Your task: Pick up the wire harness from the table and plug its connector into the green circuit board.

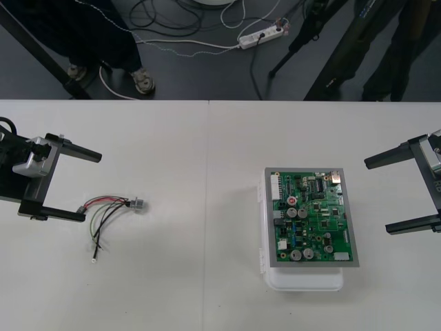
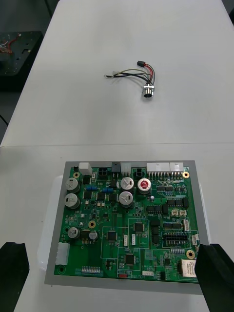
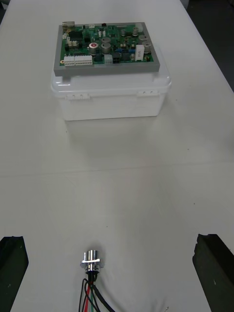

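Front view: left end effector (image 1: 91, 187) is seen at the left edge of the frame, wide open, nothing held. Right end effector (image 1: 377, 196) is parked at the right edge, also wide open and empty. The wire harness (image 1: 110, 210) lies loose on the bench (image 1: 193, 276) in the lower left. Its black plug (image 1: 83, 206) sits just beside the left end effector's lower finger, and its metal socket (image 1: 136, 204) points toward frame centre. The green circuit board (image 1: 311, 217) sits on its white base (image 1: 303, 281) right of centre, well apart from the harness.

Right wrist view: the board (image 2: 126, 219) is seen close, between the spread fingers (image 2: 214, 278). The harness (image 2: 136, 75) lies far beyond it. No plug is seated in the board.

Left wrist view: the socket (image 3: 91, 258) is framed between the spread fingers (image 3: 10, 268), wires trailing back toward the camera. Board and base are seen far ahead.

Step judged: pre-grasp, pickup not yet made. Next move calls for the left end effector to be lowered and closed on the wires near the plug, leaving the plug free for insertion.

Count: one harness (one plug, one socket, several wires), one board, one base, two end effectors.
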